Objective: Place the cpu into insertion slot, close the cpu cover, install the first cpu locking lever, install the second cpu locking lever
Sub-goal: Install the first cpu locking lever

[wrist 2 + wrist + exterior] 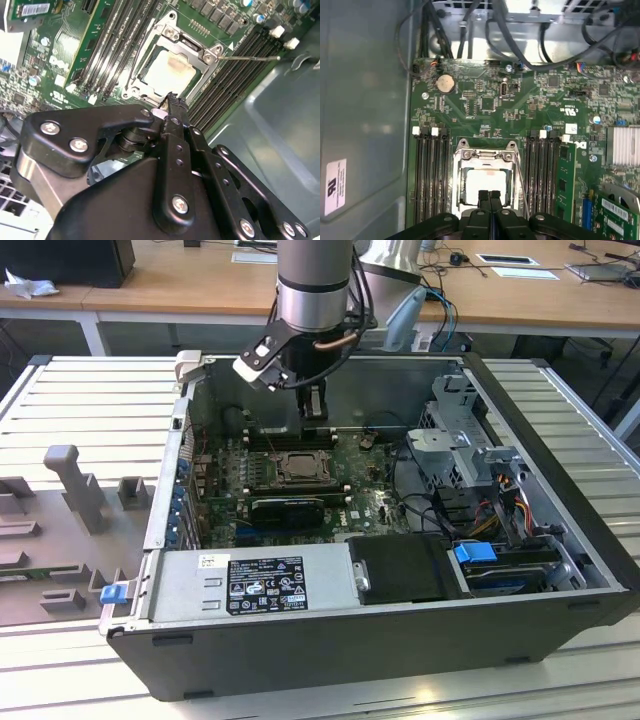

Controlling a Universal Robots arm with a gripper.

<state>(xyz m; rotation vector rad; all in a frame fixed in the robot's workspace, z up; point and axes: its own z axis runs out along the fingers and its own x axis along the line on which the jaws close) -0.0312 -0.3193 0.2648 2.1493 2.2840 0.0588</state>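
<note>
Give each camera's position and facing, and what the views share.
Exterior view: off the arm, above the open computer case, looking down into it; the arm's end and gripper hang over the motherboard.
First wrist view: on the wrist, looking past the shut gripper at the cpu under the closed cpu cover.
Second wrist view: on the wrist, looking obliquely over the gripper's linkage at the same cpu.
Shared: both wrist views show cpu, cpu cover and memory slots; all three show the gripper.
</note>
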